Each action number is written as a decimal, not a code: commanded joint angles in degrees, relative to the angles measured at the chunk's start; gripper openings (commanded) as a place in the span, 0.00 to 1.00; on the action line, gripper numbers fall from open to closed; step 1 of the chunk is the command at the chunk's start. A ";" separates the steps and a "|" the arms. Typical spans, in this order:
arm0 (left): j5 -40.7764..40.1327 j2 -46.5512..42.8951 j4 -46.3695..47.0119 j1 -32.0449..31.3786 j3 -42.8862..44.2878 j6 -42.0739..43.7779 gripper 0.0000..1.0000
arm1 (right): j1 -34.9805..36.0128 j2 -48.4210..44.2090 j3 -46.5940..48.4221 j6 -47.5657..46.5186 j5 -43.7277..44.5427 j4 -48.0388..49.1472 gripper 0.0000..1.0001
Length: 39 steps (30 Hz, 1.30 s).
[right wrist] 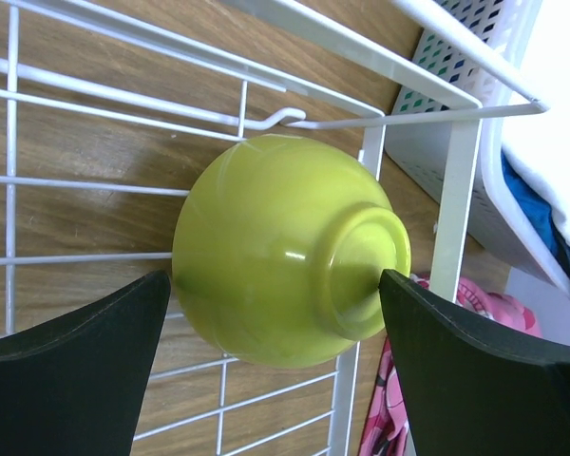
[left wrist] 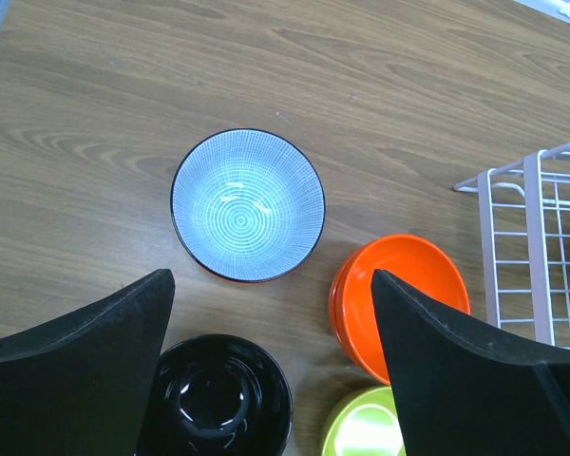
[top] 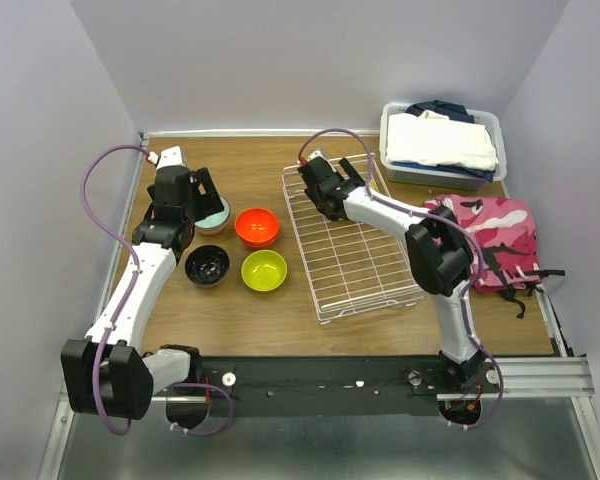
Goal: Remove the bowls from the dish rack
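Note:
The white wire dish rack (top: 355, 250) lies right of centre; it also shows in the right wrist view (right wrist: 454, 199) and the left wrist view (left wrist: 530, 249). My right gripper (top: 348, 175) is at the rack's far end. In the right wrist view it (right wrist: 274, 277) is open around a lime-green bowl (right wrist: 275, 252) that is tipped on its side, with one finger at the rim and one on the foot. My left gripper (top: 202, 195) (left wrist: 271, 280) is open and empty above the table. Below it stand a pale blue bowl (left wrist: 247, 204), an orange bowl (left wrist: 385, 285), a dark-inside bowl (left wrist: 214, 399) and a second lime-green bowl (left wrist: 361, 427).
A grey bin of folded clothes (top: 442, 143) stands at the back right. A pink camouflage cloth (top: 485, 235) lies right of the rack. The unloaded bowls cluster left of the rack, around the orange bowl (top: 257, 226). A raised rail runs along the table's near edge.

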 commanded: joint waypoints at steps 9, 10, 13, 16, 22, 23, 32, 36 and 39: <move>-0.57 -0.82 0.11 -0.16 0.57 -0.33 0.93 | 0.26 6.28 -3.04 -5.12 8.86 2.82 0.99; -0.57 -0.82 0.11 -0.07 0.66 -0.33 0.93 | 0.61 6.46 -3.21 -5.30 9.83 2.73 0.99; -0.49 -0.74 0.02 -0.07 0.66 -0.24 0.93 | 0.96 7.16 -3.83 -6.18 10.97 2.73 0.99; -0.31 -0.91 0.02 -0.07 0.66 -0.25 0.93 | 1.58 8.12 -3.74 -6.71 11.68 2.38 0.99; -0.40 -0.82 0.02 -0.16 0.66 -0.33 0.93 | 2.28 10.59 -2.25 -7.14 13.52 0.36 0.99; -0.40 -1.00 0.02 -0.07 0.66 -0.25 0.93 | 2.28 10.33 -2.25 -7.23 13.61 0.36 0.99; -0.22 -1.08 -0.07 -0.07 0.75 -0.33 0.93 | 3.69 6.81 -3.12 -11.10 15.81 2.20 0.87; -0.31 -1.17 0.02 -0.07 0.66 -0.33 0.93 | 4.39 5.93 -3.74 -12.50 16.43 3.17 0.79; -0.22 -1.17 0.02 -0.07 0.66 -0.42 0.93 | 4.74 5.49 -4.09 -13.47 17.22 3.79 0.72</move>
